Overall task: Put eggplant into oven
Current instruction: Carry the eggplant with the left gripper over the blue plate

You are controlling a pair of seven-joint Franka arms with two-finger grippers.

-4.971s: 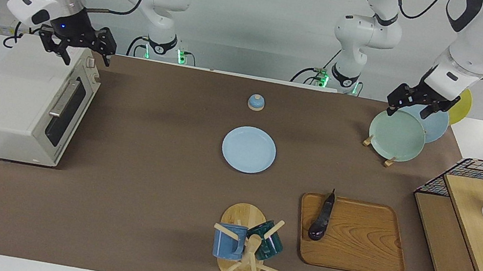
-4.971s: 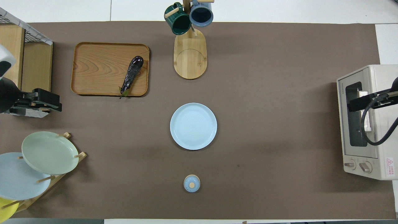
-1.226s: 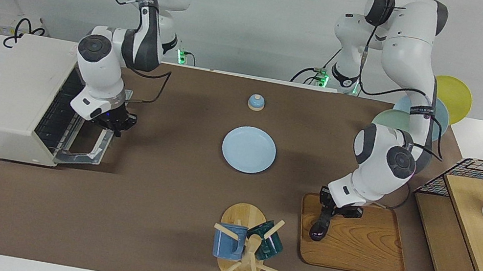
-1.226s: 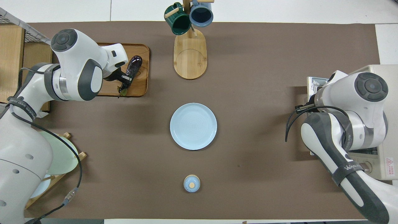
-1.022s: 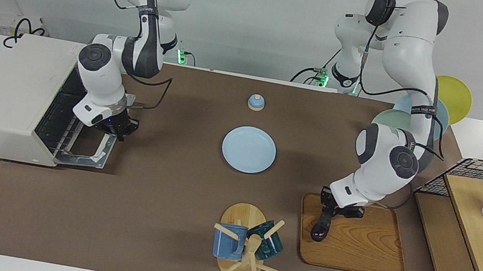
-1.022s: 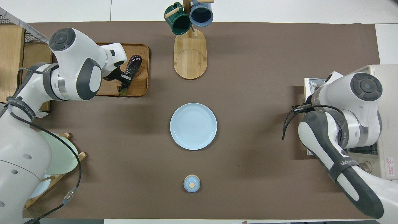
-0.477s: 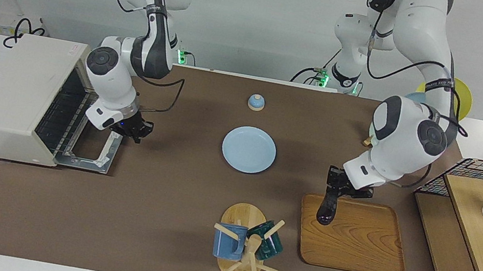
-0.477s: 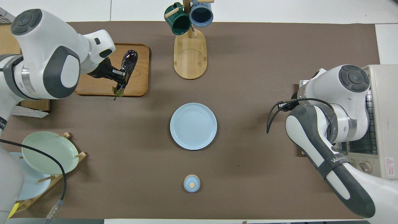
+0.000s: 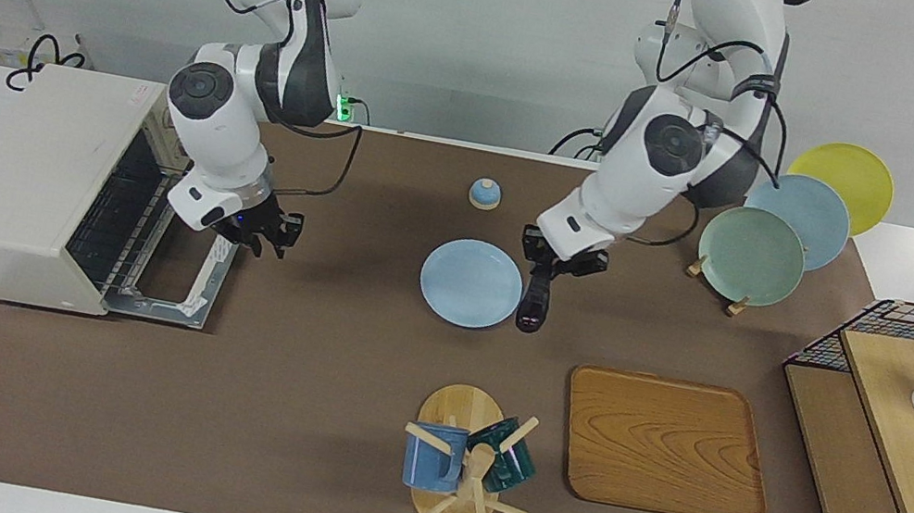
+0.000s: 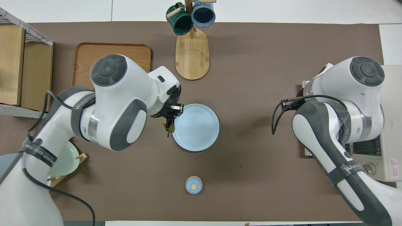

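Carrying: the left gripper point(image 9: 544, 270) is clenched on the slim, dark purple eggplant point(image 9: 534, 300) near its stem end, held about level with the fat end toward the facing camera, clear of the tabletop.
Eggplant position: in the air, at about 3 o'clock of the round pale blue plate point(image 9: 466, 284) in the facing view, just over the plate's edge; in the overhead view the green stem tip pokes out at the plate's 9 o'clock.
Tray: the rounded wooden tray point(image 9: 668, 444) sits bare at about 4 o'clock of the plate in the facing view.
Oven: the boxy cream-white toaster oven point(image 9: 12, 169) stands at the right arm's end of the table, at about 9 o'clock of the plate in that view.
Door: its dark glass drop-down door point(image 9: 176, 277) lies flat open, which bares the wire rack point(image 9: 111, 219) for loading.
Right gripper: the right gripper point(image 9: 269, 231) hovers over the door's outer edge, at about 3 o'clock of the oven mouth; whether it is released or clenched I cannot tell.
Step, as I judge: transport to the plate, nearly done.
Next need: a low, level release onto the plate.
Risk: little from the right arm, which stands clear of the way to the plate.
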